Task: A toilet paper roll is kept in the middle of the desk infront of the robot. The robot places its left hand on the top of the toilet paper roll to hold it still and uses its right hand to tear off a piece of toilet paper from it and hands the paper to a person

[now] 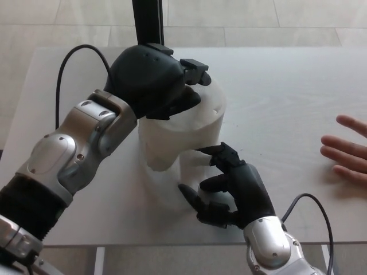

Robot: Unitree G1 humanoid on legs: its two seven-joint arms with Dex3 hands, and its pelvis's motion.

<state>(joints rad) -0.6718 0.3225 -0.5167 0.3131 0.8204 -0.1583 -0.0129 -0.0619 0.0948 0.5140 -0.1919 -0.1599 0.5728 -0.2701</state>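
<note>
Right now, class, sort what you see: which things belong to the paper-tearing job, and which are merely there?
Part of the job:
- toilet paper roll
- loose paper sheet hanging from it
- left hand, resting on top of the roll
- right hand, fingers at the sheet
- person's hand, waiting at the right edge

Merely there:
- desk
- black post behind it
- black cable

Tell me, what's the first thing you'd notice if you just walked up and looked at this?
The big black left hand sits on top of a white toilet paper roll in the middle of the desk. Just in front of the roll, the right hand has its fingers at the loose paper hanging down. At the right edge, a person's hand lies open on the desk.
</note>
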